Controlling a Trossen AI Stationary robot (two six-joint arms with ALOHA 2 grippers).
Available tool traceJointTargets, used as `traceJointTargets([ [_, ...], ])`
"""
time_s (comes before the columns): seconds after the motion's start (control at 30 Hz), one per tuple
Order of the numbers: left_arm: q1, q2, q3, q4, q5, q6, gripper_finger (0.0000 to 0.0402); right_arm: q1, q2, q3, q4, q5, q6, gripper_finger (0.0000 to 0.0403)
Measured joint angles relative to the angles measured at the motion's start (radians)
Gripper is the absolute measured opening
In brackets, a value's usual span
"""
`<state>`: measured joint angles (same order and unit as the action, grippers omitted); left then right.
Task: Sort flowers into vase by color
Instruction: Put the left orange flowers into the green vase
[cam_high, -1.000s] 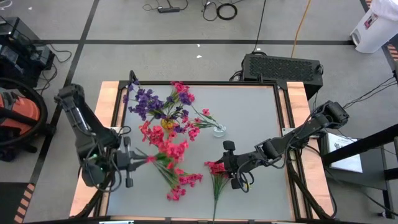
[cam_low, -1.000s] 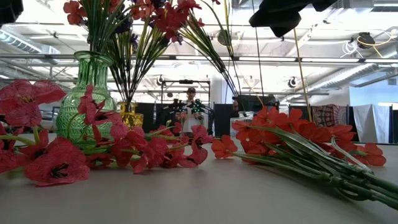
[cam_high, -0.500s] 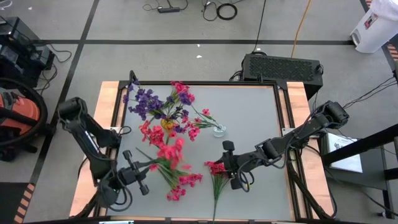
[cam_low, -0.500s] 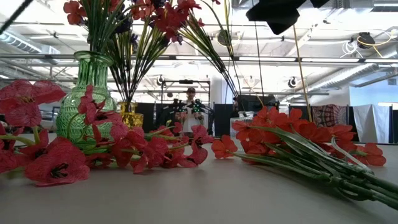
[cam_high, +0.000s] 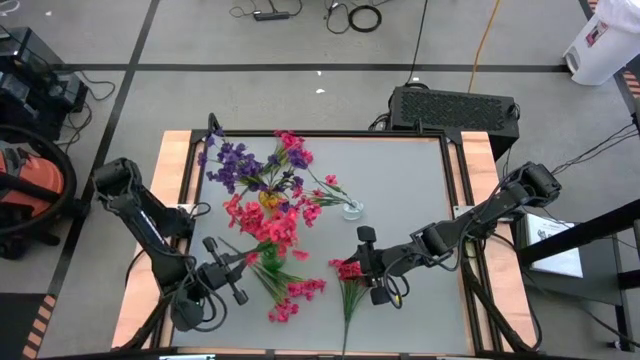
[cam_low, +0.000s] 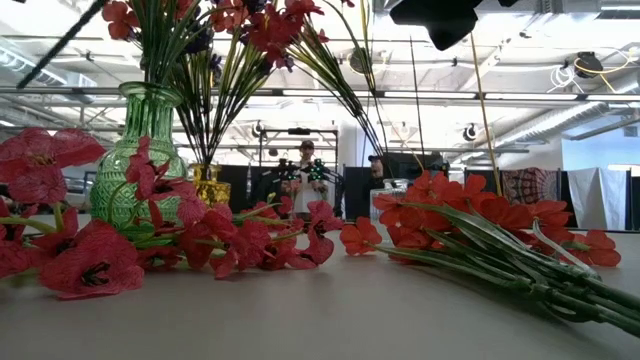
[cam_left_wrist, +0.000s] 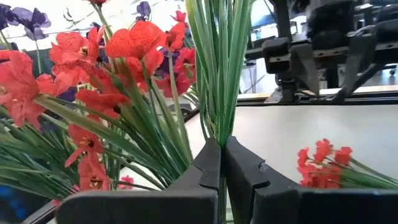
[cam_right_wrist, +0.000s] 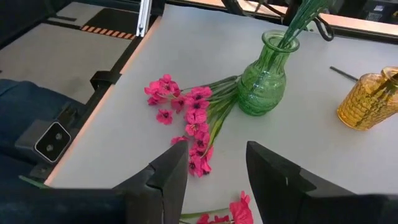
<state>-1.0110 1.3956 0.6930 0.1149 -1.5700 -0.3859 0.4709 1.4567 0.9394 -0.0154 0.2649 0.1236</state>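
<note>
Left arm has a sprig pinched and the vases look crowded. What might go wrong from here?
1. The left gripper is shut on a thin green-stemmed red flower sprig, which might slip or twist.
2. Pink-red sprigs lying loose on the grey table could snag on the carried one.
3. The green glass vase already holds stems, so pushing more in may tip it.

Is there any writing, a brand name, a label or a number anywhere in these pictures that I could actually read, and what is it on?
None can be read.
White container on the floor, top right in the high view: a label patch, too small to read.
White sheet beside the table's right edge: dark marks, too blurred to read.
Green vase, amber vase, flowers, grippers: no lettering shows.
</note>
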Motion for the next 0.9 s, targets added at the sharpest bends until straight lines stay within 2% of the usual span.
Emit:
traceJointTargets([
  [0.23, 0.063, 0.000, 0.001, 0.063, 0.006, 0.010, 0.0011, 0.000, 0.000, 0.000, -0.003, 0.000, -0.011, 0.0155],
  [0.3, 0.081, 0.000, 0.011, 0.115, 0.061, 0.040, 0.0011, 0.000, 0.000, 0.000, -0.003, 0.000, -0.016, 0.0155],
  [0.47, 0.114, 0.019, 0.043, 0.366, 0.284, 0.339, 0.0011, 0.000, 0.000, 0.000, -0.004, 0.000, -0.022, 0.0155],
  [0.63, 0.117, 0.053, 0.045, 0.671, 0.334, 0.687, 0.0011, 0.000, 0.000, 0.000, -0.007, 0.000, -0.035, 0.0155],
  [0.77, 0.148, 0.055, 0.032, 0.795, 0.395, 0.796, 0.0011, 0.000, 0.000, 0.000, -0.011, 0.000, -0.035, 0.0155],
  [0.9, 0.203, 0.055, 0.009, 0.811, 0.437, 0.811, 0.0011, 0.000, 0.000, 0.000, -0.011, 0.000, -0.039, 0.0155],
])
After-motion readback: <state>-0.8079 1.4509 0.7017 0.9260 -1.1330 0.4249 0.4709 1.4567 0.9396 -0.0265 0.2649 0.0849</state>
